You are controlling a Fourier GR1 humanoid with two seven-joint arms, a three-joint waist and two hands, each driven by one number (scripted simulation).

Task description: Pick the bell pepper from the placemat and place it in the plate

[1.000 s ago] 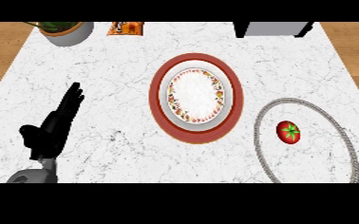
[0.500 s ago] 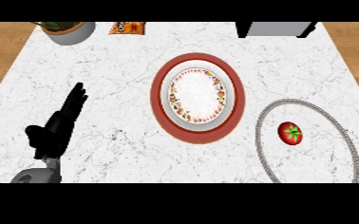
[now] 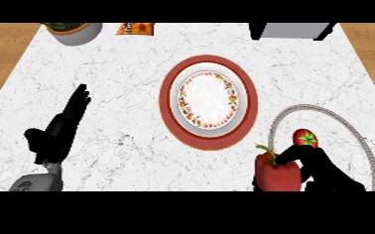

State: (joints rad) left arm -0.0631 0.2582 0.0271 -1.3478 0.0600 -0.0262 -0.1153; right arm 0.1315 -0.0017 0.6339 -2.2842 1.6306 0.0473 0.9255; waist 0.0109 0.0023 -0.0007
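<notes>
A red bell pepper (image 3: 277,173) with a curved green stem shows large at the lower right, over the left rim of the round grey-edged placemat (image 3: 344,124). My right hand (image 3: 326,171) is curled round the pepper's right side and top. A smaller red round fruit with a green star-shaped top (image 3: 307,138) lies on the placemat just behind the hand. The white plate (image 3: 209,98) with a patterned rim sits on a red round mat (image 3: 249,79) at the counter's middle, up and left of the pepper. My left hand (image 3: 62,126) rests open at the left, fingers straight.
A grey bowl with greens (image 3: 72,30) stands at the back left, an orange packet (image 3: 136,28) beside it. A dark appliance (image 3: 293,29) stands at the back right. Wooden floor shows past the counter's left and right edges.
My right hand has come into view at the lower right, curled on a large red bell pepper. The small red fruit, the plate and my left hand stay where they were.
</notes>
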